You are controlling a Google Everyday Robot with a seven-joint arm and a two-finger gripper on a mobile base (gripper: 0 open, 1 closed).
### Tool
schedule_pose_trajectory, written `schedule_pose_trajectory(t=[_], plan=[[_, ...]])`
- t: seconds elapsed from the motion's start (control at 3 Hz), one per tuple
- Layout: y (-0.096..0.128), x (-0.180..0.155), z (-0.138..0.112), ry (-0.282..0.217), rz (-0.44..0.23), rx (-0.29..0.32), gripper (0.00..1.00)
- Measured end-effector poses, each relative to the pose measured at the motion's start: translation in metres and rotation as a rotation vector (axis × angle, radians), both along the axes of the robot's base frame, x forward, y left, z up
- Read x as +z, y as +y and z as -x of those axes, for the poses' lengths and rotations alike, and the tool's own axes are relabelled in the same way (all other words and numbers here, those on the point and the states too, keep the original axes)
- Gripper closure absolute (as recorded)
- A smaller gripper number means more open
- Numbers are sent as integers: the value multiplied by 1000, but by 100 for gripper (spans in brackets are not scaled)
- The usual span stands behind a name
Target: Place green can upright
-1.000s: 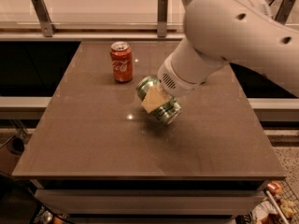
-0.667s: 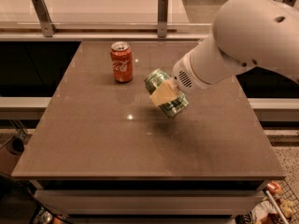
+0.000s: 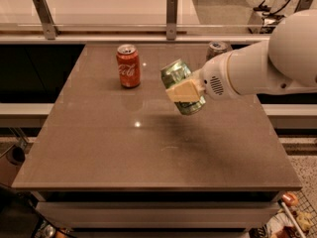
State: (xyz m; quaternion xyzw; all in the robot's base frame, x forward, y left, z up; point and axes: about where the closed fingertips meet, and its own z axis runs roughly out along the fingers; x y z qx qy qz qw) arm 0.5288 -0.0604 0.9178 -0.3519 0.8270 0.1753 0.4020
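Note:
The green can (image 3: 179, 81) hangs tilted in the air above the middle of the brown table (image 3: 124, 148), its silver top end toward the upper left. My gripper (image 3: 186, 91) reaches in from the right on a thick white arm (image 3: 257, 68) and is shut on the green can; one tan finger pad (image 3: 184, 90) lies across the can's side, the other is hidden behind it.
A red cola can (image 3: 128, 65) stands upright at the back left of the table. A slim silver-grey can (image 3: 217, 48) stands at the back right, partly behind my arm. A metal railing (image 3: 171, 11) runs behind the table.
My arm has carried the green can up and to the right, away from the red can. The silver-grey can behind the arm now shows.

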Motion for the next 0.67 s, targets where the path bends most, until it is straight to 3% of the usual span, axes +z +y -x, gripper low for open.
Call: schedule_pose_trajectory(t=[0.67], plan=[[30,26,-1,-160,-126,95,100]])
